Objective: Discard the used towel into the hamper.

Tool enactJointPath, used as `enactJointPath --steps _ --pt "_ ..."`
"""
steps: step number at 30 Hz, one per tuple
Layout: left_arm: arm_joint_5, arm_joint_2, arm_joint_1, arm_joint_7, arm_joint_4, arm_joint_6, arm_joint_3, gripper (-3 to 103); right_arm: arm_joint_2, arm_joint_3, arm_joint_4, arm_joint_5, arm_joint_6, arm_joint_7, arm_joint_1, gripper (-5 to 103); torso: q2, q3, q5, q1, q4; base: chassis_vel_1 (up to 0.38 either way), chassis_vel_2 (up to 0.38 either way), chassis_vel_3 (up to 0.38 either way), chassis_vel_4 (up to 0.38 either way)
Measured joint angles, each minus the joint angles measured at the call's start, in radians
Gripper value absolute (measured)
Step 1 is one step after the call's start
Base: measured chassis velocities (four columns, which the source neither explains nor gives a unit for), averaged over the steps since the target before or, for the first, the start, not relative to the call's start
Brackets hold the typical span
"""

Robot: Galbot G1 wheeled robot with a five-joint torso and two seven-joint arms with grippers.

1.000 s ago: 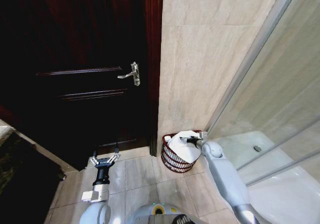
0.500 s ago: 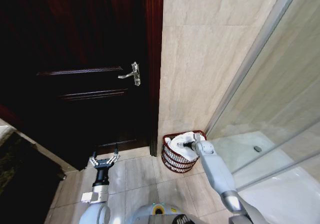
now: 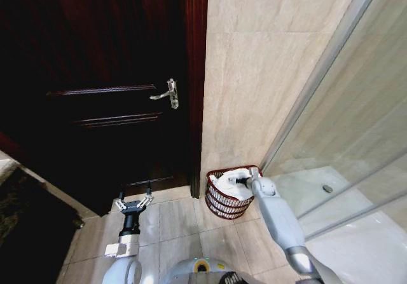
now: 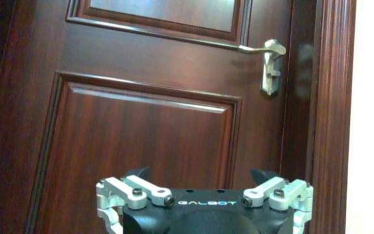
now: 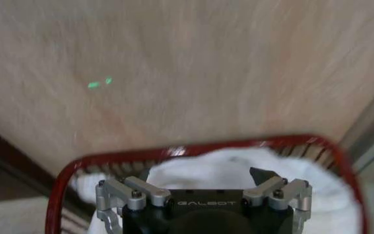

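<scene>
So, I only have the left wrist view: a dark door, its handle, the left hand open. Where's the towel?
Observer: In the head view the white towel lies inside the hamper, on the floor against the tiled wall beside the door frame.
Operator: And the right hand?
Observer: The right hand is over the hamper's mouth, right at the towel; its wrist view shows the fingers spread open.
Operator: What's on the hamper's far side?
Observer: A glass shower screen, to the robot's right.

A dark wooden door with a metal handle adjoins a beige tiled wall.
</scene>
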State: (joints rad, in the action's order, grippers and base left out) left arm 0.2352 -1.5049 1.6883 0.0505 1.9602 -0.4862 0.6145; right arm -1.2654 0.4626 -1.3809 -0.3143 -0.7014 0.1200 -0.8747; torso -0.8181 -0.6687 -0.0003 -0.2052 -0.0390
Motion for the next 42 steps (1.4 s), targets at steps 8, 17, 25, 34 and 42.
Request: enactJointPath --steps 8,17,25,34,42 --pt "0.002 0.006 -0.01 0.001 -0.014 -0.004 -0.008 100 0.036 0.023 -0.028 -0.033 -0.013 -0.033 -0.037 100 0.0 0.0 0.0003 0.0 0.0002 0.0 0.0 0.0 0.0" --pt "0.003 0.006 -0.009 0.001 -0.011 -0.005 0.001 100 -0.013 0.027 0.115 -0.04 -0.027 0.045 0.039 100 0.0 0.0 0.0002 0.0 -0.0003 0.0 0.0 0.0 0.0" --pt "0.005 0.005 -0.006 0.0 -0.004 -0.007 0.008 100 -0.053 0.034 0.222 -0.052 -0.027 0.082 0.067 100 0.0 0.0 0.0001 0.0 0.0001 0.0 0.0 0.0 0.0" --pt "0.003 -0.003 0.006 -0.001 0.011 -0.011 0.007 100 -0.12 0.036 0.246 -0.12 -0.027 0.127 0.057 100 0.0 0.0 0.0001 0.0 -0.0001 0.0 0.0 0.0 0.0" --pt "0.003 0.001 0.013 -0.007 0.025 -0.013 0.014 100 -0.136 0.038 0.272 -0.111 -0.027 0.106 0.061 100 0.0 0.0 0.0005 0.0 -0.0003 0.0 0.0 0.0 0.0"
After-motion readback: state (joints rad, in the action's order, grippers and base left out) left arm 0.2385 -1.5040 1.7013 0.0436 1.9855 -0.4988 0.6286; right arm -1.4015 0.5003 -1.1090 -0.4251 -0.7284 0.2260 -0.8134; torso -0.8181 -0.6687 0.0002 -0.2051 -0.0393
